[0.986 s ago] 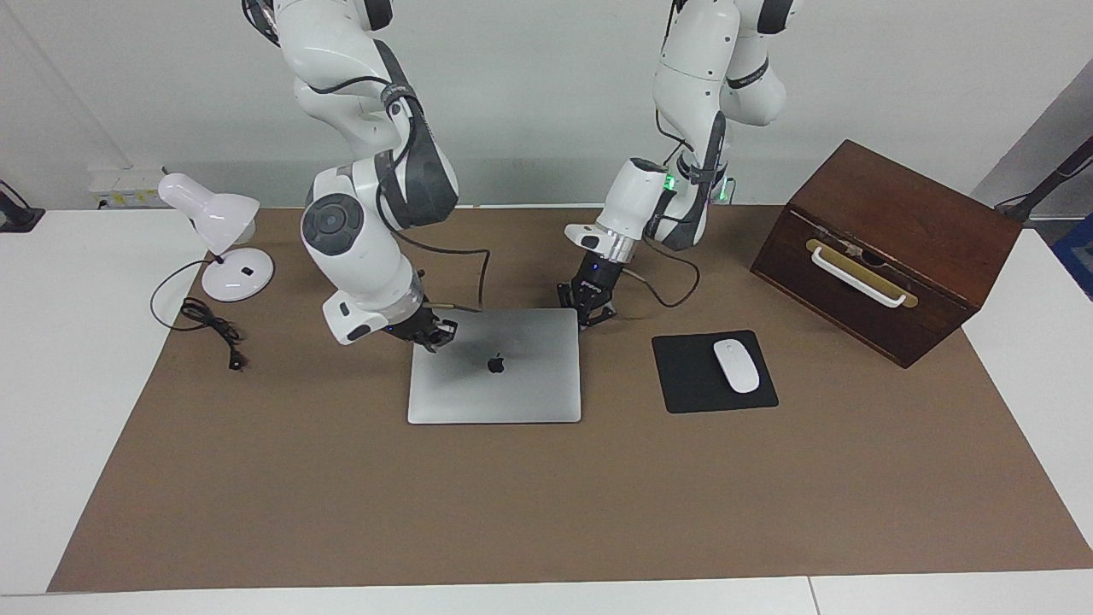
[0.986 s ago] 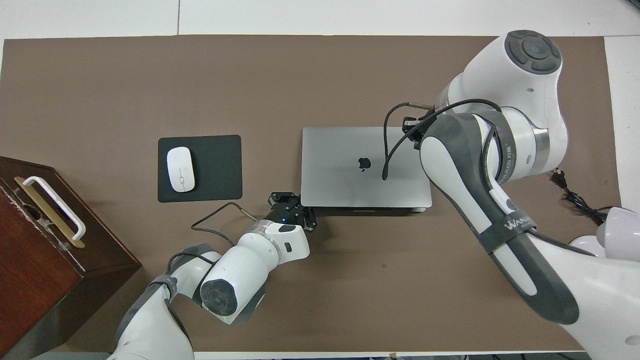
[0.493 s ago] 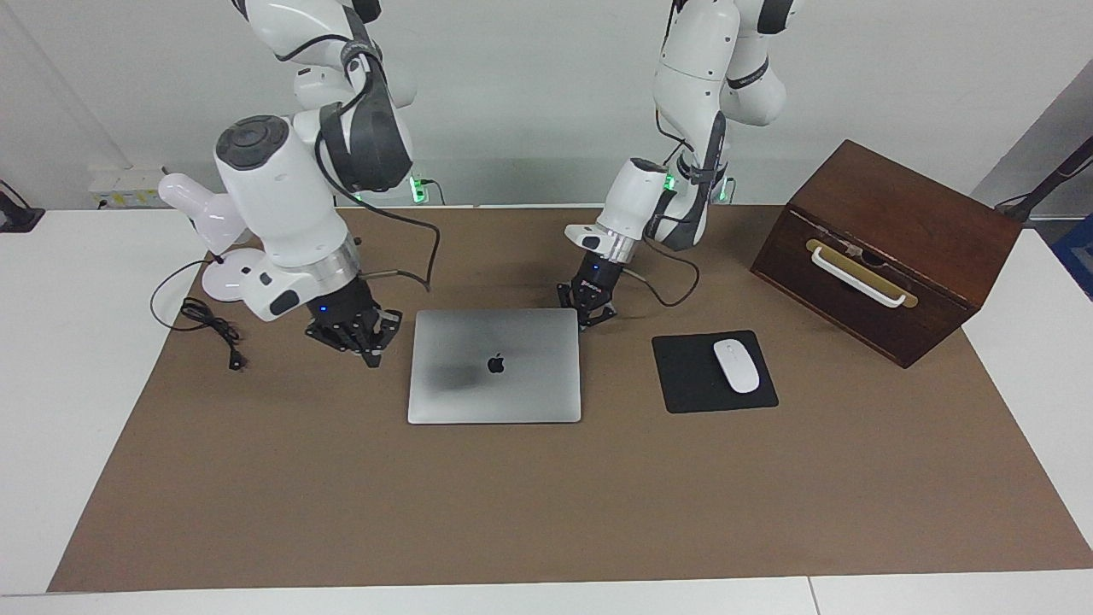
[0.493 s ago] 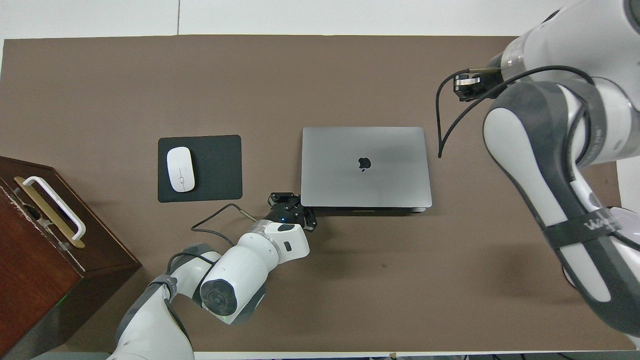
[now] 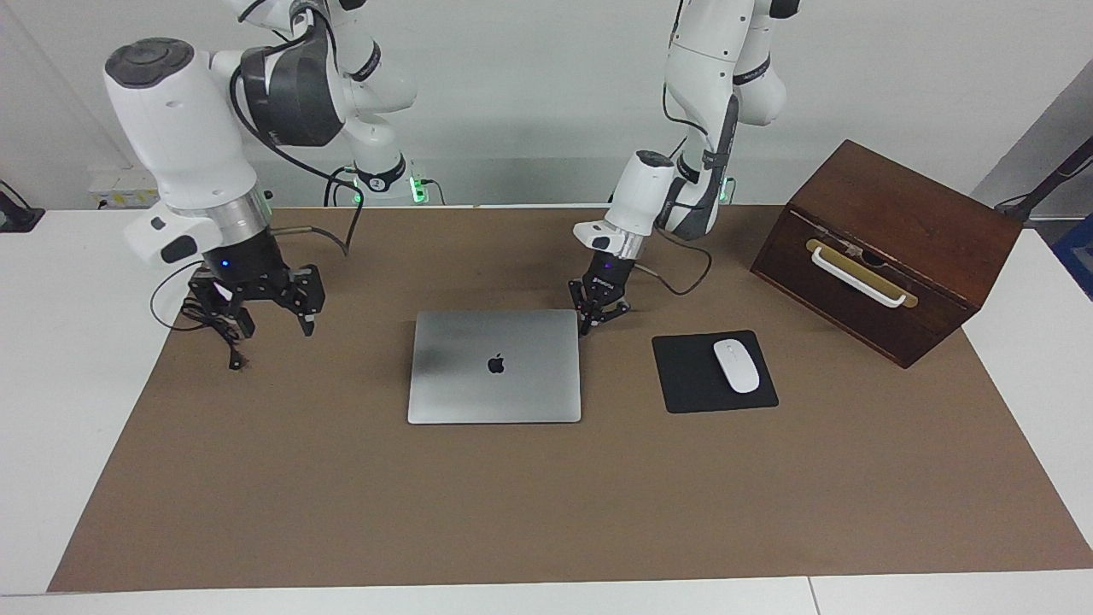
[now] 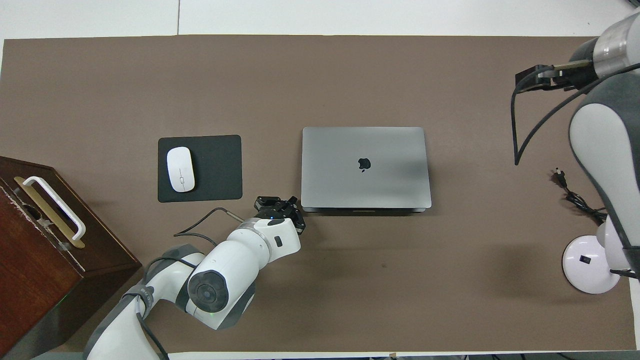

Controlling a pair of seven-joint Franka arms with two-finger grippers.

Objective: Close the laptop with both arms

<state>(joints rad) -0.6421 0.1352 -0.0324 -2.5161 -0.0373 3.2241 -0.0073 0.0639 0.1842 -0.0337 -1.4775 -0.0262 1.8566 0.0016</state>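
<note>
Facing view: laptop (image 5: 494, 366) is seen flat and shut at mid-table, beside the mouse pad (image 5: 714, 371). Left gripper (image 5: 597, 318), fingertips pinched together, is held at the lid's robot-side corner. Right gripper (image 5: 256, 299), jaws spread and empty, is raised over the lamp cord (image 5: 209, 325). Withdrawal is judged best made straight upward, so the lid is not dragged.

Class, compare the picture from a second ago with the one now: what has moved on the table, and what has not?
The right gripper left the laptop's corner, swung up and out over the lamp cable, and opened. The left gripper, shut, shifted slightly at the laptop's other robot-side corner. The closed laptop, mouse and wooden box stayed put.
</note>
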